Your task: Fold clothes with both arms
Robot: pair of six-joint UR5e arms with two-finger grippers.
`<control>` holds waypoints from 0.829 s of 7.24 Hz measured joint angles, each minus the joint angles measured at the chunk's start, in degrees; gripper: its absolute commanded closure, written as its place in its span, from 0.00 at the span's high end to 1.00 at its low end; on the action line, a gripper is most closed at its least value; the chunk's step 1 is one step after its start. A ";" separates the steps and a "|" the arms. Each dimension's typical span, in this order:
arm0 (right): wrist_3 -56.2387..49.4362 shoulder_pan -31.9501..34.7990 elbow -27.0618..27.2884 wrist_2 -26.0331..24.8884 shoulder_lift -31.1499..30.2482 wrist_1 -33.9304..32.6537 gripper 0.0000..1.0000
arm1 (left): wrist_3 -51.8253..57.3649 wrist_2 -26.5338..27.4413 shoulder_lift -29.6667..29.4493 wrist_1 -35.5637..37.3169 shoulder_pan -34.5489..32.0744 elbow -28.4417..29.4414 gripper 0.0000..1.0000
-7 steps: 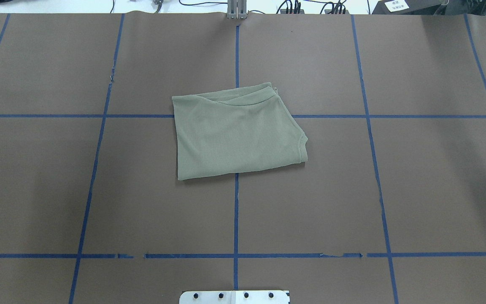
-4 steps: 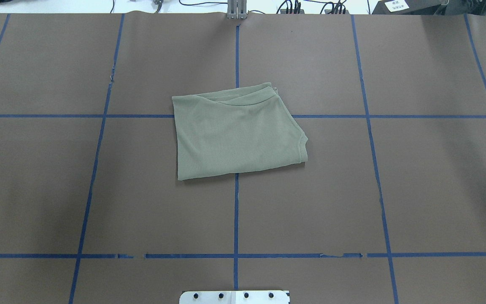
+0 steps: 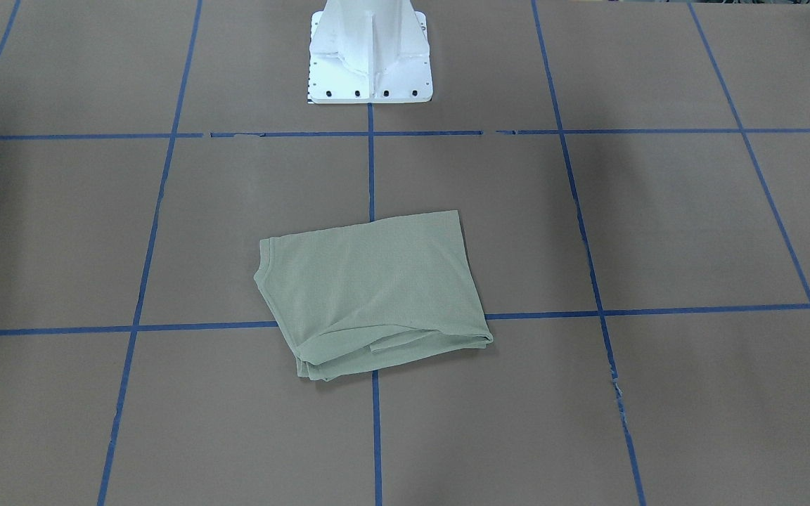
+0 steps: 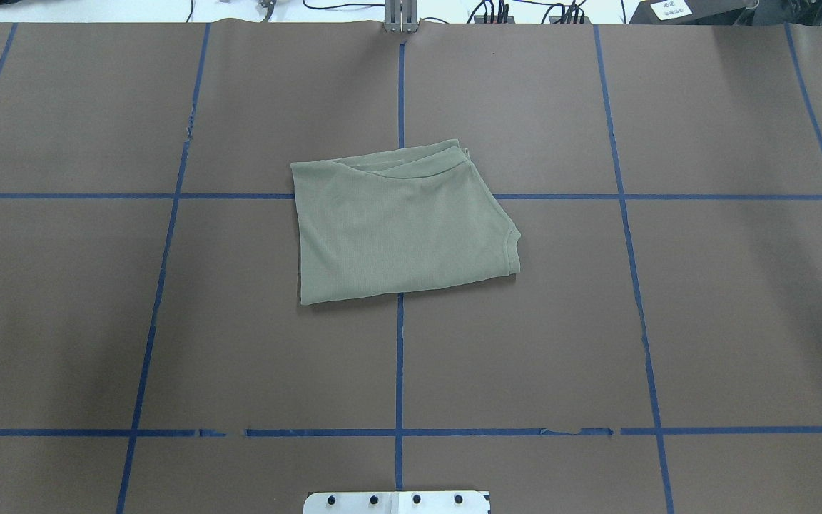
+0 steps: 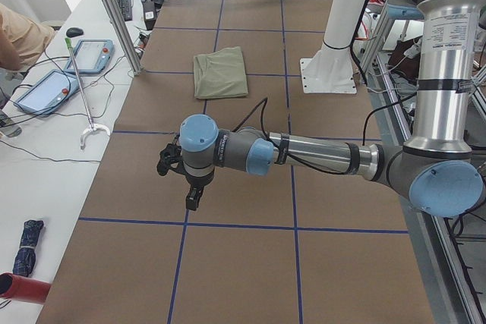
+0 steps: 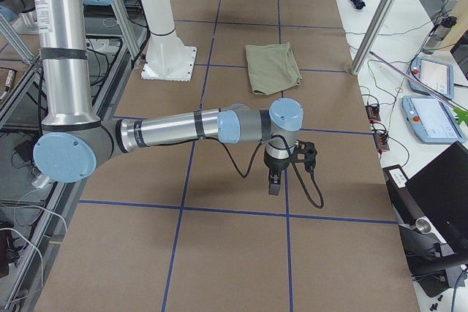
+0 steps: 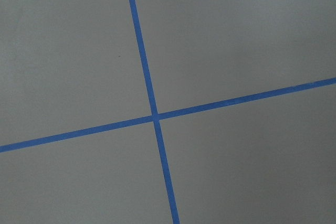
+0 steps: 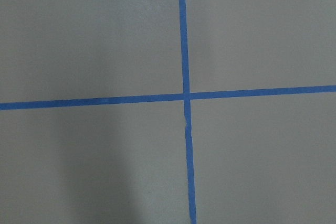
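Shirt lies folded at centre of table, well apart from left gripper and right gripper (open or closed: cannot tell); soft, light, limp knit, so pinch stacked corner edges

I see the brown-covered table marked with blue tape lines; on it lies the folded green shirt over one tape crossing, and the white pedestal base stands apart

You get bare table on all sides of the shirt. Pedestal base stands on the robot's side; left arm and right arm hang over the table's ends, well apart.
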 measured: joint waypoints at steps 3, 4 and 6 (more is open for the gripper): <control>0.35 0.02 0.45 -0.49 -0.36 0.17 1.00 | 0.19 0.22 0.75 -0.27 -0.04 0.11 1.00; 0.46 0.00 0.50 -0.51 -0.39 0.24 1.00 | 0.25 0.98 0.99 -0.43 0.01 0.28 1.00; 0.61 -0.01 0.53 -0.47 -0.48 0.39 1.00 | 0.12 3.41 1.08 -0.79 0.07 0.17 1.00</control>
